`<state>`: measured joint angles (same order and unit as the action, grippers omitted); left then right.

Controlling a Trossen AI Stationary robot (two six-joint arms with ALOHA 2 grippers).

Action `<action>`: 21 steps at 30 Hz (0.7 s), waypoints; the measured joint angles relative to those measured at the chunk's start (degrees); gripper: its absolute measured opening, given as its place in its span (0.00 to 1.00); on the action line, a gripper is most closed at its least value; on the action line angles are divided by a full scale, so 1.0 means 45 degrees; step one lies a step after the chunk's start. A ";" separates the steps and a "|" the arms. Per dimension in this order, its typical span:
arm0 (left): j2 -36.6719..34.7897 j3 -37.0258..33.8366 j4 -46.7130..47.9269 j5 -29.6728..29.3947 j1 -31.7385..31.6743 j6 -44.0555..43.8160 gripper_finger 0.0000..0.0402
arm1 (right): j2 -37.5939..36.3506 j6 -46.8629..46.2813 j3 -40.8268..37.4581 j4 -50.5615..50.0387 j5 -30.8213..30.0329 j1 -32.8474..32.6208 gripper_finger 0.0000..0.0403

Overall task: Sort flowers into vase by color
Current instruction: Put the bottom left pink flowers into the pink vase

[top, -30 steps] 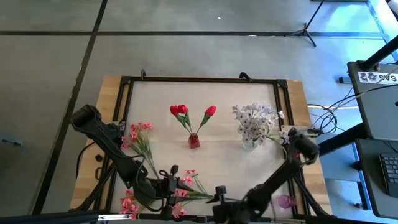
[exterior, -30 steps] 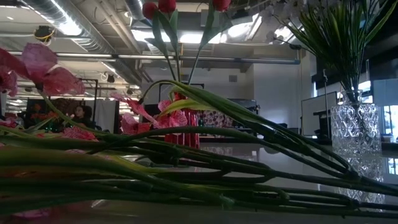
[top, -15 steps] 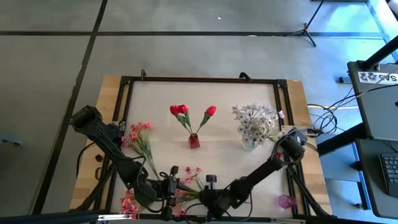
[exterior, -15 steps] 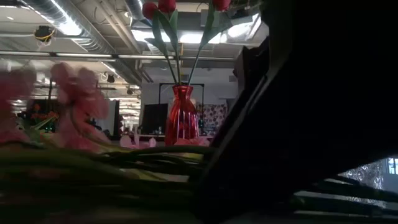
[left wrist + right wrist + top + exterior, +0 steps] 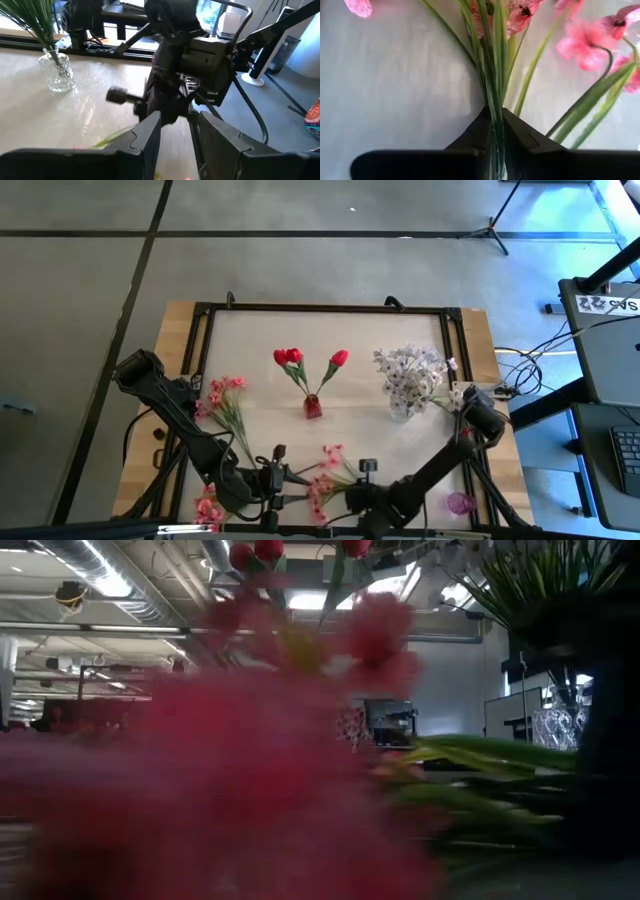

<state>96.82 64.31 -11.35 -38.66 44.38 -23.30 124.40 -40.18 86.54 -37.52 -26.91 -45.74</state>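
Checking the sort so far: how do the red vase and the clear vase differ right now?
The red vase is small and opaque; the clear vase is cut glass, see-through. The red vase holds three red tulips on spread stems; the clear vase holds a dense whitish bunch. The red vase stands mid-table, the clear vase toward the right arm's side. Both stand upright.

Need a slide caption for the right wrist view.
Right gripper closed on the green stems of a pink flower spray above the white table.
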 joint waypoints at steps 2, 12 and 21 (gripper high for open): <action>-0.0005 0.0000 0.0006 -0.0169 -0.0015 0.0149 0.32 | -0.0093 -0.0068 -0.0023 -0.0594 -0.0004 -0.0211 0.09; -0.0005 0.0000 0.0092 -0.0291 -0.0317 0.0692 0.32 | -0.1386 -0.0360 -0.0066 -0.2175 0.2921 -0.0105 0.39; -0.0005 0.0000 0.0126 -0.0266 -0.0335 0.1336 0.32 | -0.1623 0.1393 -0.0037 -0.2467 0.3867 0.0350 0.58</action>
<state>96.79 64.31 -10.79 -39.86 42.87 -17.29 117.10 -33.91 86.37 -48.62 -9.51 -44.16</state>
